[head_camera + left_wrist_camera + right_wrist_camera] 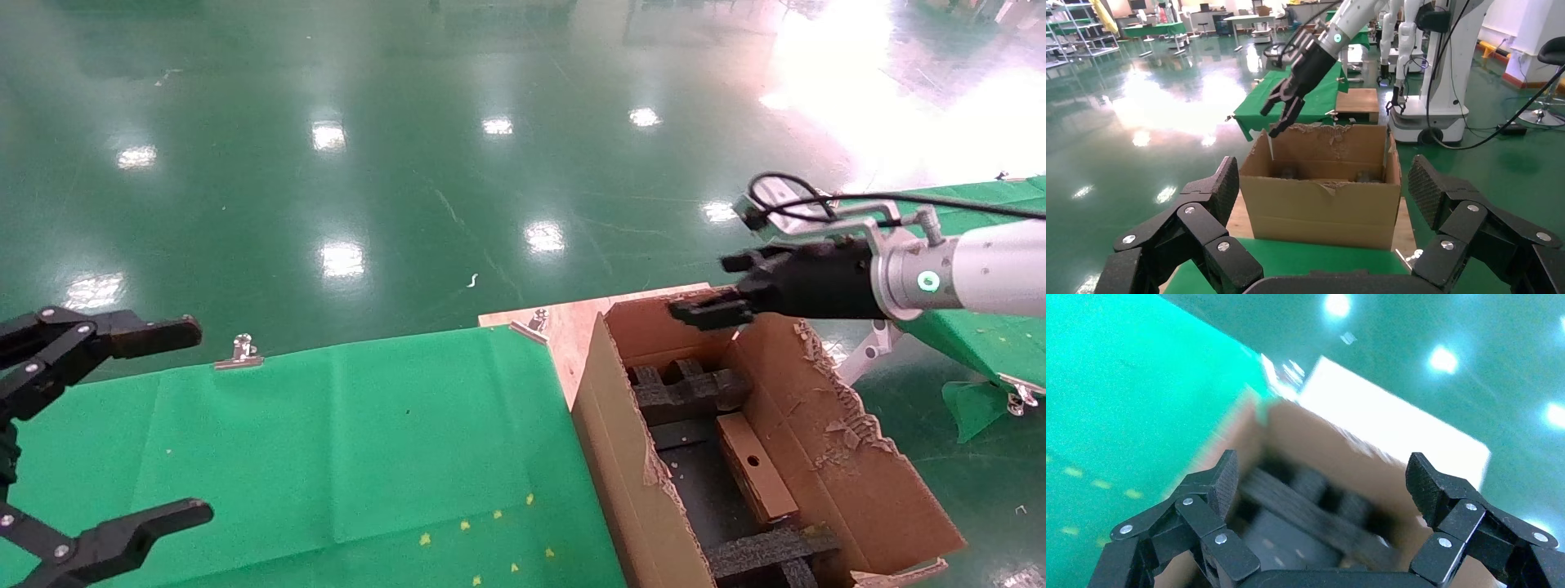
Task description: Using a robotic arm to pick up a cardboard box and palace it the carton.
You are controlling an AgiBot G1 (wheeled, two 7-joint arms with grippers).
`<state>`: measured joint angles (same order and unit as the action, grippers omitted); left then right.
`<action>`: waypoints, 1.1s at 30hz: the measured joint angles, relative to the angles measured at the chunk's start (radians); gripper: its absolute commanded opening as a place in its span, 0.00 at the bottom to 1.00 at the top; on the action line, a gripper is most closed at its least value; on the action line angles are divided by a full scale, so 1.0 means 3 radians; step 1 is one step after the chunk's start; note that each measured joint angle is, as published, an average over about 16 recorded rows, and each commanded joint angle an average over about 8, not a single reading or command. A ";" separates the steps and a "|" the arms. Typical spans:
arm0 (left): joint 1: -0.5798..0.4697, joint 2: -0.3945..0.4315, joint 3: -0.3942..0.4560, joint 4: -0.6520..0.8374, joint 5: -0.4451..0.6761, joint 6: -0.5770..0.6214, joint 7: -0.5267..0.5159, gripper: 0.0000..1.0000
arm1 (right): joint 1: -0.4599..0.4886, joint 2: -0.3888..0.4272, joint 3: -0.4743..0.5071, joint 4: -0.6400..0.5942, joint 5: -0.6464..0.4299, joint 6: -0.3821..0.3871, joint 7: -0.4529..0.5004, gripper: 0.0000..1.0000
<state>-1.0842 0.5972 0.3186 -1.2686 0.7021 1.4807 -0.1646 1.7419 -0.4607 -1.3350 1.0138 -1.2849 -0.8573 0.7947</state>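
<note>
Black multi-link fingers of the right gripper (719,287) stand apart and empty, poised over the far end of the large brown corrugated carton (850,457) with ragged flaps. I read the small brown cardboard box (756,468) as already lying inside that carton, between the black foam inserts (690,390), below the jaws and nearer to me, its long axis running along the carton's length. My right arm is plainly the one nearer the carton. Left gripper (106,425) hangs spread wide over the green cloth table (351,433), well apart, idle.
</note>
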 measured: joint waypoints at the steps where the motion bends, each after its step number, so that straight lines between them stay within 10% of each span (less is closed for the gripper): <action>1: 0.0000 0.0000 0.0000 0.0000 0.0000 0.0000 0.0000 1.00 | 0.0011 0.0007 0.0016 0.0029 0.0029 -0.0015 -0.0031 1.00; 33: -0.0001 -0.0001 0.0002 0.0002 -0.0001 -0.0001 0.0001 1.00 | -0.0649 -0.0136 0.1092 0.0322 0.0626 -0.0675 -0.0677 1.00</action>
<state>-1.0844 0.5969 0.3193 -1.2680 0.7017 1.4804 -0.1642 1.5471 -0.5014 -1.0075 1.1104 -1.0970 -1.0600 0.5917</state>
